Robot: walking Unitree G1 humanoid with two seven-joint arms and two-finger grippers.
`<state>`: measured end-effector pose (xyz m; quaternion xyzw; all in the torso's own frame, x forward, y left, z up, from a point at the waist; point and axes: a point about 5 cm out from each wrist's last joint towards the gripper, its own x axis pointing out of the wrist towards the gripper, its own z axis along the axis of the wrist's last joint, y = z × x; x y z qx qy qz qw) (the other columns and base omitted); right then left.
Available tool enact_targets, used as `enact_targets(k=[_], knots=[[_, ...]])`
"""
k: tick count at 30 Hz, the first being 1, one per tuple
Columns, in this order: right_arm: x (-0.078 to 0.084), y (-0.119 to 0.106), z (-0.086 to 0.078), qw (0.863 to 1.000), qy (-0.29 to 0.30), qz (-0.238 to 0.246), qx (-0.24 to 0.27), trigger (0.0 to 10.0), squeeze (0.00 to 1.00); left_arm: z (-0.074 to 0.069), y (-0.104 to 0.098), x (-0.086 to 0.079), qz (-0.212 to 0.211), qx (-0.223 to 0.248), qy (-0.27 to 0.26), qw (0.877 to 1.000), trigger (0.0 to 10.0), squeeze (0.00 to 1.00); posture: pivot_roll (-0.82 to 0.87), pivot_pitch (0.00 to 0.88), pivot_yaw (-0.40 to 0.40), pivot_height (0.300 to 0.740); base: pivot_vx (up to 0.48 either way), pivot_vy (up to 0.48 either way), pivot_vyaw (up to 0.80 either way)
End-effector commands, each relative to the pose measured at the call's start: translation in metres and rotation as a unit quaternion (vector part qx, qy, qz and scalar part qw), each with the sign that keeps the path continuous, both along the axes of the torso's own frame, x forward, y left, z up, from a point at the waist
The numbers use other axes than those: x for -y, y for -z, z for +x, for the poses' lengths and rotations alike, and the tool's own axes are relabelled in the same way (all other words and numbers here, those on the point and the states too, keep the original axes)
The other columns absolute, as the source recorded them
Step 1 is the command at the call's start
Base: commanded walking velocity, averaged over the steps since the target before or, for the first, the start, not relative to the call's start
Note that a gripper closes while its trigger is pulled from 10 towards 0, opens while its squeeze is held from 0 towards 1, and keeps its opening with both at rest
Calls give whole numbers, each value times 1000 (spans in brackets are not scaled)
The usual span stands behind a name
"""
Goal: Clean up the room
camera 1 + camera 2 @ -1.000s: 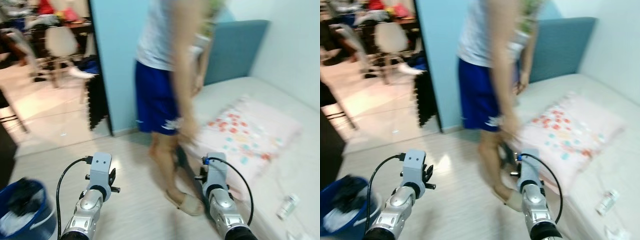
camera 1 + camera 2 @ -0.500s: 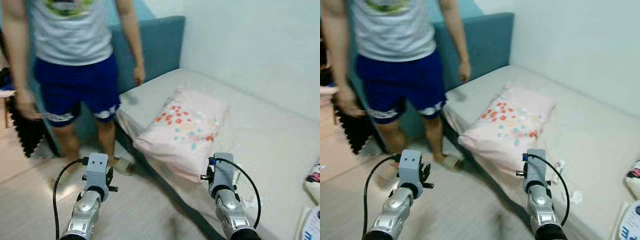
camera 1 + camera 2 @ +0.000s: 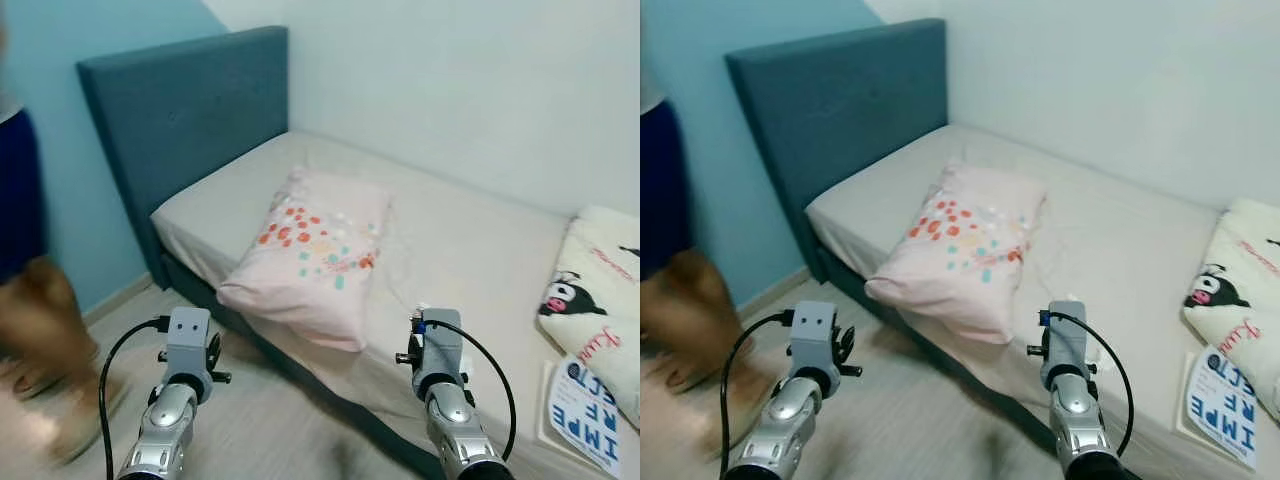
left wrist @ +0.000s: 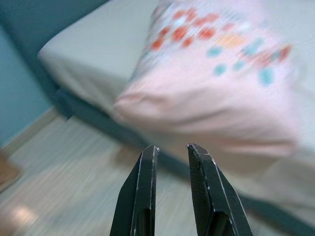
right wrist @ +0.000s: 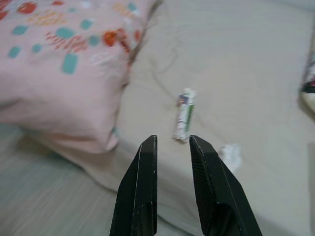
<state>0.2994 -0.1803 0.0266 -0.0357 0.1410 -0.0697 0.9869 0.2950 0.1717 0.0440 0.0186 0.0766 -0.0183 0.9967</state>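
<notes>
While both hands are held narrowly parted and empty, the left hand [image 4: 171,152] is aimed at a pink pillow [image 3: 312,250]. A small tube [image 5: 184,114] and a crumpled white scrap [image 5: 230,155] are seen on the bed [image 3: 470,250] ahead of the right hand [image 5: 172,143]

A pink spotted pillow [image 3: 315,255] lies mid-frame on the bed [image 3: 470,250], below a blue headboard [image 3: 180,110] at upper left. A cartoon-print blanket [image 3: 595,310] sits at right, a blurred person [image 3: 30,300] at left.

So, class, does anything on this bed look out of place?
Yes: a small white tube and a crumpled white scrap lie loose on the beige mattress, beside the pink spotted pillow, which sits askew overhanging the bed's edge.
</notes>
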Motion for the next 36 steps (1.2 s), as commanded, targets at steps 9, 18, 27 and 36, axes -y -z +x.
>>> enact_targets(k=[9,18,27,36], knots=[[1,3,-5,1000,7,-1,3,10000,0,4,-6,3,-10,20,5,1000,10000,0,79,0,-26,731,0,0,-800],[1,1,-4,1000,8,-1,6,10000,0,5,-9,3,-16,30,4,999,10000,0,77,0,-30,731,0,0,-800],[1,0,-3,1000,8,-1,6,10000,0,5,-9,2,-14,31,3,999,10000,0,77,0,-33,731,0,0,-800],[1,-1,-2,1000,5,-2,7,10000,0,5,-10,3,-20,35,3,999,10000,0,74,0,-33,731,0,0,-800]])
